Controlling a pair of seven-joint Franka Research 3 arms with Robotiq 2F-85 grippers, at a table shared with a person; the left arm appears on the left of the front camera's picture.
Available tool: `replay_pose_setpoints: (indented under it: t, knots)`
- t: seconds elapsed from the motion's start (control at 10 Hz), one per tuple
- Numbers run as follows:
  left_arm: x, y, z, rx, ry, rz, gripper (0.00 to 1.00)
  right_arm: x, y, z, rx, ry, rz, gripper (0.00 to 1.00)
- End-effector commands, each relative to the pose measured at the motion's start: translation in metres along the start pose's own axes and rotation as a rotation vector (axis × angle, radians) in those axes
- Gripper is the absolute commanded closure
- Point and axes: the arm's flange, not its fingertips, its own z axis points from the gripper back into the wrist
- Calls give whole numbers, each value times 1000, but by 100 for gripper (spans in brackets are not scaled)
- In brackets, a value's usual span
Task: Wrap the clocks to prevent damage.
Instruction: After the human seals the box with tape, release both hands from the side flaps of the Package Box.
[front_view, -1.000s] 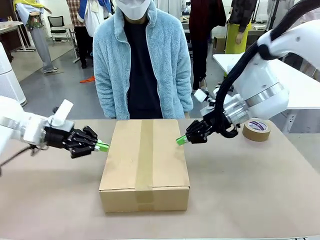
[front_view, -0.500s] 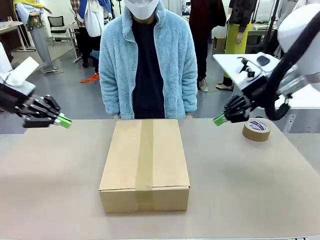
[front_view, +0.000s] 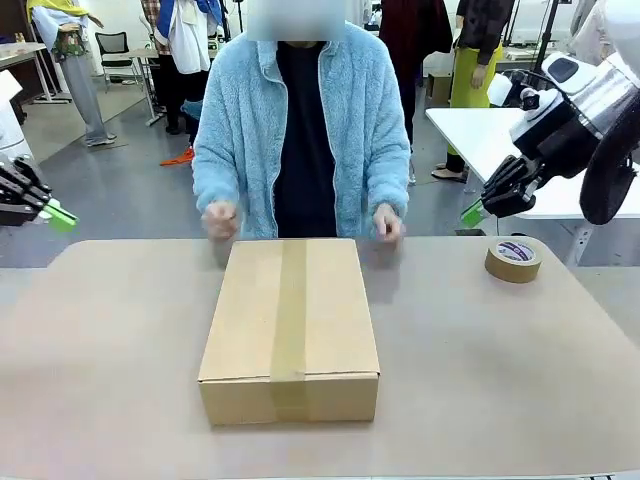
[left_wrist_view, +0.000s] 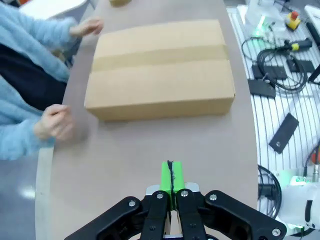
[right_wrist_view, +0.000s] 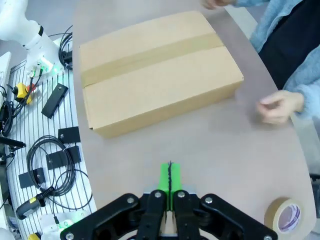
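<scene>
A taped-shut cardboard box (front_view: 290, 325) lies in the middle of the table, also seen from above as the box (left_wrist_view: 160, 67) and the box (right_wrist_view: 157, 70). No clock shows. My left gripper (front_view: 58, 216) is shut and empty, raised at the far left edge, well clear of the box; its green pads (left_wrist_view: 170, 177) press together. My right gripper (front_view: 472, 212) is shut and empty too, lifted high at the right above the tape roll, pads (right_wrist_view: 170, 177) closed. The person's hands (front_view: 220, 220) hover at the box's far edge.
A roll of brown tape (front_view: 514, 259) sits on the table at the right, also seen as the roll (right_wrist_view: 283, 218). Cables and devices (right_wrist_view: 45, 150) lie on a slatted surface beside the table. A white table (front_view: 500, 140) stands behind at right.
Both arms have drawn back from the box's sides, outward and upward, to the picture's edges. The person's hands have come up to the box's far edge.
</scene>
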Motion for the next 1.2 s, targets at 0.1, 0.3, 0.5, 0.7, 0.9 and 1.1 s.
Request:
replay_pose_setpoints:
  t: [0.1,0.3,0.5,0.7,0.9,1.1]
  knots:
    - [0,0,0,0,0,0,100,0,0,0,0,0,0,99]
    - [0,0,0,0,0,0,100,0,0,0,0,0,0,99]
    - [0,0,0,0,0,0,100,0,0,0,0,0,0,99]
    - [0,0,0,0,0,0,100,0,0,0,0,0,0,99]
    - [0,0,0,0,0,0,100,0,0,0,0,0,0,99]
    - [0,0,0,0,0,0,100,0,0,0,0,0,0,99]
